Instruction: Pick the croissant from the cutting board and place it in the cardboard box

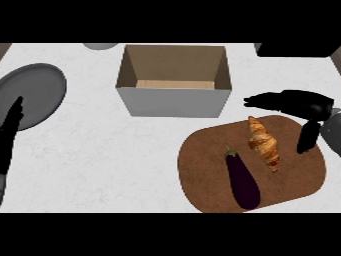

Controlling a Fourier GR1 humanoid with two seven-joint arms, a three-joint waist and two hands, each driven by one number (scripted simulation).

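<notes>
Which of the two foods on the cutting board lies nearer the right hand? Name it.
The golden-brown croissant: it lies toward the right hand, while the dark purple eggplant lies farther left and lower in view.

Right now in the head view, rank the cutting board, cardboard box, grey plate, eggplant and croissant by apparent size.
1. cutting board
2. cardboard box
3. grey plate
4. eggplant and croissant: similar length, eggplant slightly thicker, too alike to rank.
</notes>
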